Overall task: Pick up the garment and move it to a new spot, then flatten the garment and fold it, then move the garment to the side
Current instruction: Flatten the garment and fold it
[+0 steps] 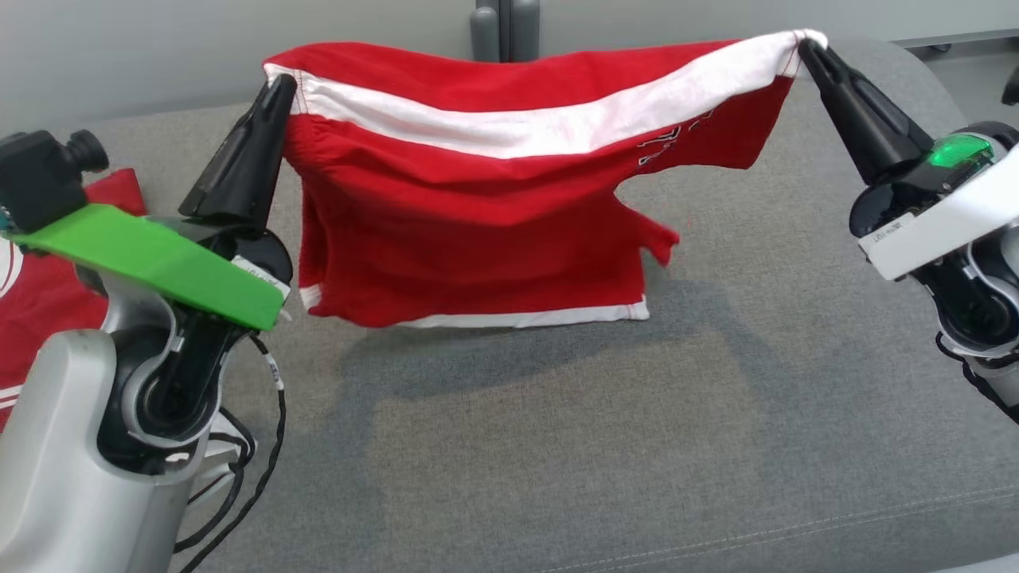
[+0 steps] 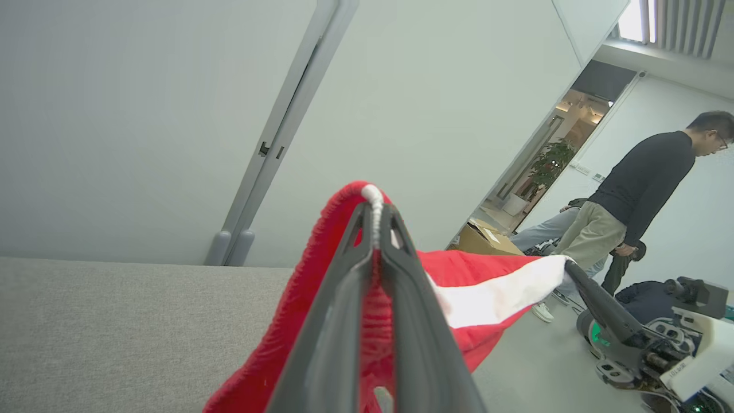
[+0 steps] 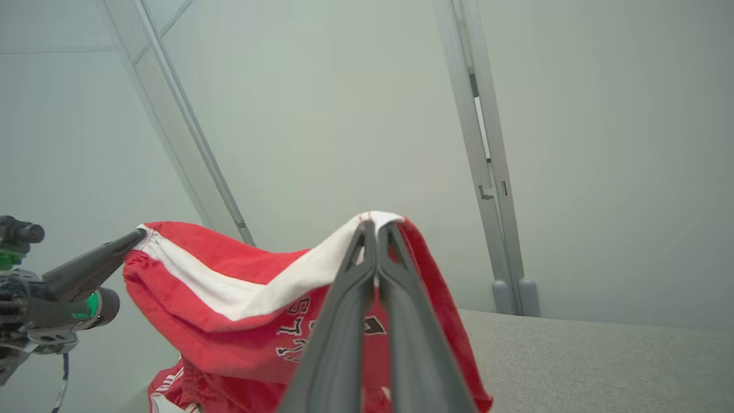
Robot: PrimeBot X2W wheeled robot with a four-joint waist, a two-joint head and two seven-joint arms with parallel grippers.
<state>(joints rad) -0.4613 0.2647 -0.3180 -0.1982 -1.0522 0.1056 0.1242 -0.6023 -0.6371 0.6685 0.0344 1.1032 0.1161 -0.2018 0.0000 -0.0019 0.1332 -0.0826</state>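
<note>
The garment [image 1: 478, 199], a red piece with a broad white band and some dark lettering, hung in the air over the grey upholstered surface [image 1: 716, 398], stretched between the two claws. In the head view the left claw [image 1: 280, 83] pinched one upper corner at about 10 o'clock, and the right claw [image 1: 806, 46] pinched the opposite corner at about 2 o'clock. Both were clamped shut on the cloth's edge, and in each wrist view a small nub of fabric poked past the tips.

The top edge sagged between the claws. The body drooped to a white-trimmed hem low over the surface, though I could not tell whether it touched. Another red cloth [image 1: 32, 294] lay at 9 o'clock, partly behind the left arm.

The garment looked light, soft and entirely limp. It would likely fold wherever it was unsupported and bunch if the claws drew together. The knit seemed grippy rather than slick, yet such shallow pinches could creep off under a hard tug. The thick seamed corners seemed the soundest places to hold, with the claws kept well apart. Laying it hem first should help it settle flat.
</note>
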